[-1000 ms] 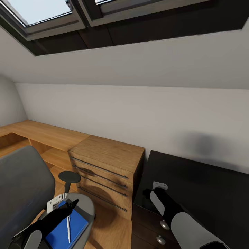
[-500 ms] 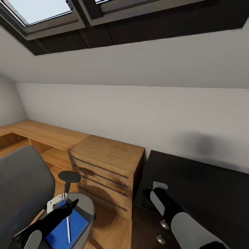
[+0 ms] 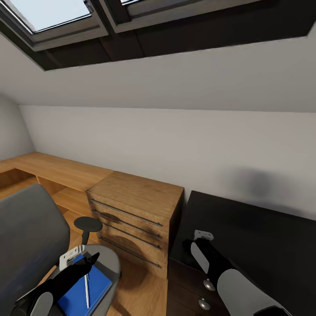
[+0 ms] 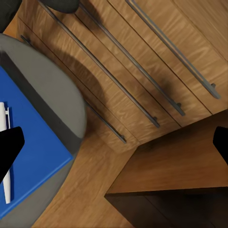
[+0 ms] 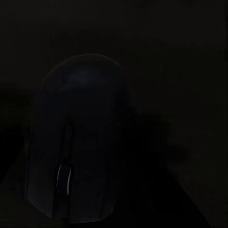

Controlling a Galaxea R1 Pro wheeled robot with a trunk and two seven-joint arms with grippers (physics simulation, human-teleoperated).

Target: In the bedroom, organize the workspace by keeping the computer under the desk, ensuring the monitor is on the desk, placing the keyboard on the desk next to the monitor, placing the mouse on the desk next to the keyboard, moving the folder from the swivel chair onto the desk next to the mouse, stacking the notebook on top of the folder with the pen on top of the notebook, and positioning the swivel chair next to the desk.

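While the left fingers point(image 4: 9, 147) spread wide above the folder point(image 3: 85, 287), the pen point(image 3: 86, 290) could roll off. Right fingers' state: cannot tell.

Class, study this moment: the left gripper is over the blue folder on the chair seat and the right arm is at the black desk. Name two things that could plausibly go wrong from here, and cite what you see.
1. The pen lies loose on the folder; tilting the folder while lifting could roll it off onto the floor.
2. The folder sits on the swivel chair, so a push from the left gripper might turn or roll the chair.
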